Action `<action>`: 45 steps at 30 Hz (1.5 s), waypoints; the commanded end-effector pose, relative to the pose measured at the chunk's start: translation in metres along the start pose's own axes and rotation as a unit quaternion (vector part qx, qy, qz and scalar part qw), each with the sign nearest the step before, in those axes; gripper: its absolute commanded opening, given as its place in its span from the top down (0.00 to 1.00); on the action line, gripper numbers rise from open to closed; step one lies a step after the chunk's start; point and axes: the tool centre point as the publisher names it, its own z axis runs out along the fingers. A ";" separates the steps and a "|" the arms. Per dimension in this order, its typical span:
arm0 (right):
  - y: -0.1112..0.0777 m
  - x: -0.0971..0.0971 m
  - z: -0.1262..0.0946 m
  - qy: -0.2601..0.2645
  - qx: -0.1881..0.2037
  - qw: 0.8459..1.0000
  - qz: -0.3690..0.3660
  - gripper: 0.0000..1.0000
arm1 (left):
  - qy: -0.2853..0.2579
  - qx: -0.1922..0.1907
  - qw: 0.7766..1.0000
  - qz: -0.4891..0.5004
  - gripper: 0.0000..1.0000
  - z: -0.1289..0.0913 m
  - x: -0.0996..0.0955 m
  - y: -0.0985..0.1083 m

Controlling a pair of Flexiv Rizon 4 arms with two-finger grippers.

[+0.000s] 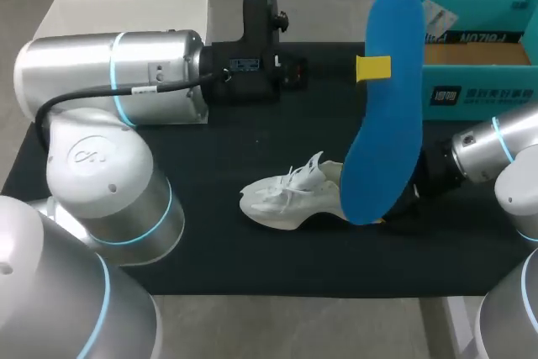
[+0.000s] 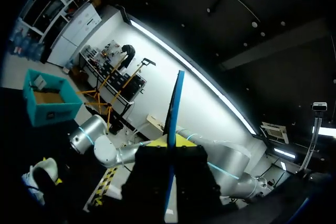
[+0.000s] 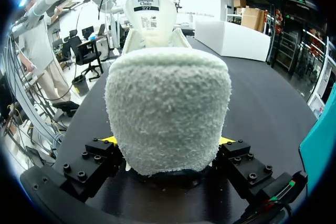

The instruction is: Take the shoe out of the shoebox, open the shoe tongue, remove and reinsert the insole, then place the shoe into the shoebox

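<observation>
The shoe (image 1: 286, 199) is out of the shoebox (image 1: 479, 94) and stands upright on the counter (image 1: 252, 124), toe toward the left arm. In the right wrist view the tongue stands up and back, so the mouth looks open. The insole (image 1: 387, 124) is out too. The left end effector (image 2: 170, 142) is clenched on it edge-on and holds it in the air above the shoe. The right end effector (image 3: 167, 145) sits at the heel with a finger pressed to each side, so I judge it to be grasping the shoe and steadying it.

By my reading the first half is done: take-out, tongue and insole removal. What is left is to slide the insole back in, then lift the shoe into the shoebox, which stands open at the far right edge.
</observation>
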 end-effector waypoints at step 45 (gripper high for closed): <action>0.023 0.008 -0.009 0.011 0.096 0.994 0.048 0.00 | 0.050 0.006 0.998 -0.023 1.00 -0.025 -0.012 0.018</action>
